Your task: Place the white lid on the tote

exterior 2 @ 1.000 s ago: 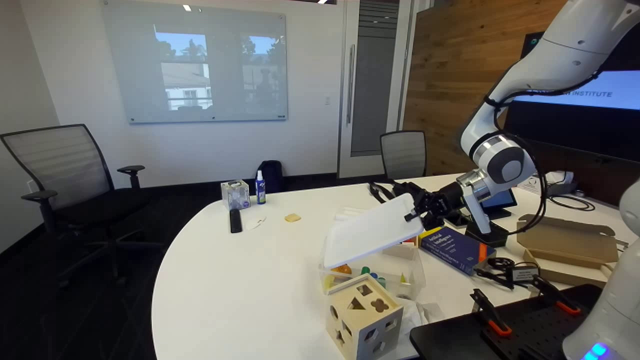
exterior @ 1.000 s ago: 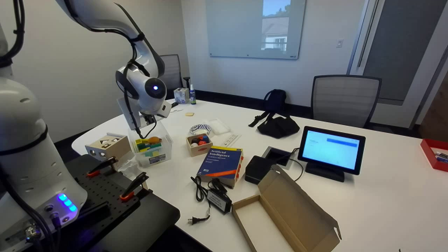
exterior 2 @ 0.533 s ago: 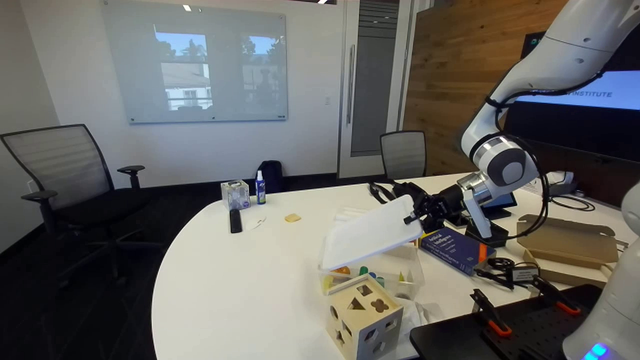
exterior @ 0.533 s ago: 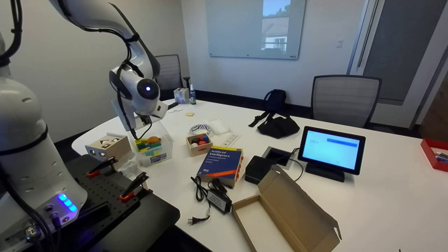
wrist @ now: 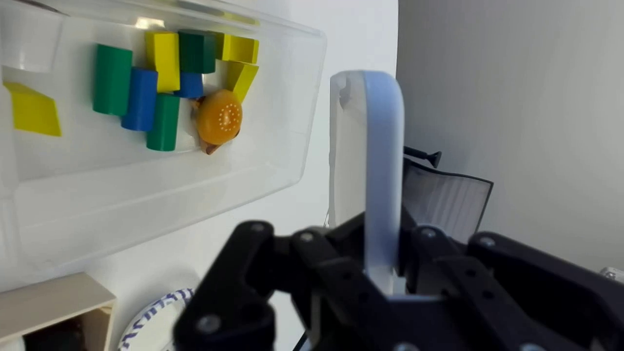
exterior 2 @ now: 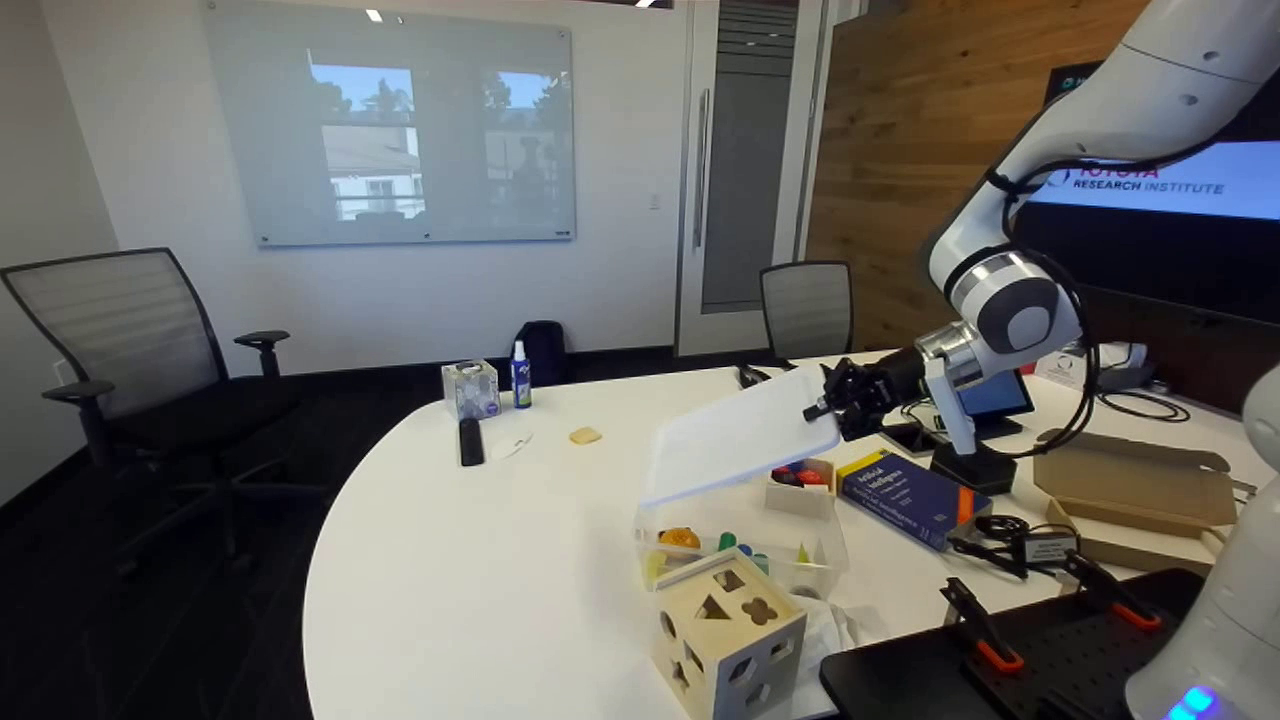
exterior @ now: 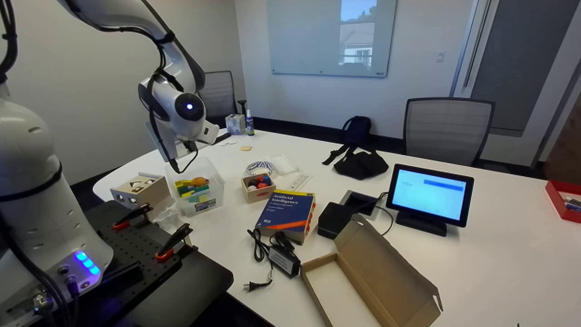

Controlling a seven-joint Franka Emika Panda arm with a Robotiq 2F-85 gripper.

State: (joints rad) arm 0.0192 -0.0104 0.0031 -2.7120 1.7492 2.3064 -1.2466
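Note:
The white lid (exterior 2: 745, 435) is a flat whitish rectangle with a raised rim. My gripper (exterior 2: 828, 408) is shut on one edge of it and holds it tilted in the air. In the wrist view the lid (wrist: 382, 161) stands edge-on between the fingers. The clear tote (exterior: 213, 190) stands open on the table, holding coloured blocks and an orange toy. In an exterior view the lid appears above the tote (exterior 2: 825, 545), its low edge near the tote's far rim. In the wrist view the tote (wrist: 287, 165) lies to the lid's left, apart from it.
A wooden shape-sorter cube (exterior 2: 735, 625) stands beside the tote. On its other side are a small wooden box of balls (exterior: 258, 188), a patterned plate (exterior: 259, 168), a flat clear plastic piece (exterior: 285, 163) and a thick blue book (exterior: 286, 211). A cardboard box (exterior: 372, 277) lies open.
The arm has risen and shifted slightly, carrying the lid higher above the tote. The lid is still held. The box of balls now shows below the lid in an exterior view.

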